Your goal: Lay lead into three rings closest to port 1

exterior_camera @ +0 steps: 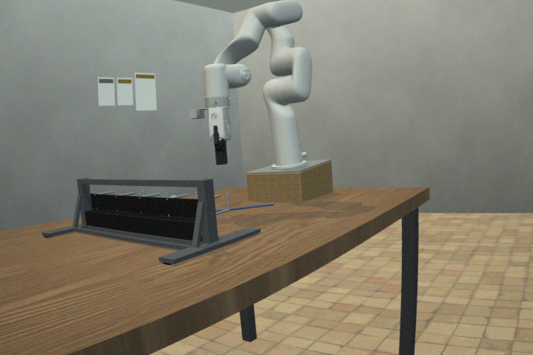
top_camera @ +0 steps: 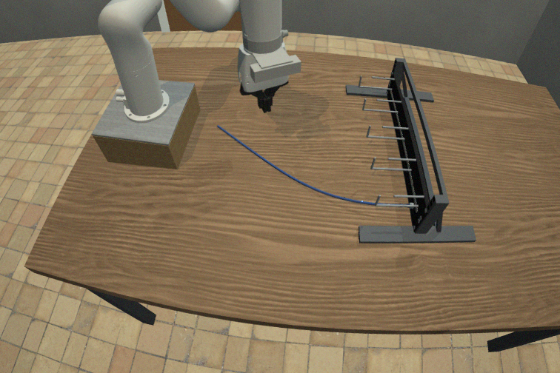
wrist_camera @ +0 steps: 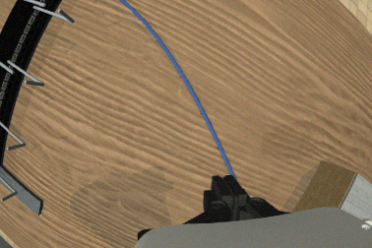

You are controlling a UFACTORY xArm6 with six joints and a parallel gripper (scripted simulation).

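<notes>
The blue lead point(top_camera: 290, 176) point(wrist_camera: 172, 59) runs in a curve from its plug at the rack's near end to a free end near the robot's base. It lies outside the three rings closest to port 1, the far ring point(top_camera: 375, 87) point(wrist_camera: 7, 186), the second ring point(top_camera: 380, 110) point(wrist_camera: 12, 133) and the third ring point(top_camera: 385, 137) point(wrist_camera: 25, 72). My gripper point(top_camera: 265, 109) point(exterior_camera: 221, 163) point(wrist_camera: 219, 192) is shut and empty, high above the table. In the wrist view it hides the lead's free end. The rack point(top_camera: 452, 233) point(exterior_camera: 211, 245) stands level. Port numbers are not readable.
The robot's base block point(top_camera: 140, 149) point(exterior_camera: 276, 187) stands on the table point(top_camera: 226, 241) left of the lead's free end in the top view. Two more rings, the fourth ring point(top_camera: 391, 169) and the near ring point(top_camera: 393, 204), stick out toward the robot's side. The rack's feet extend across the table.
</notes>
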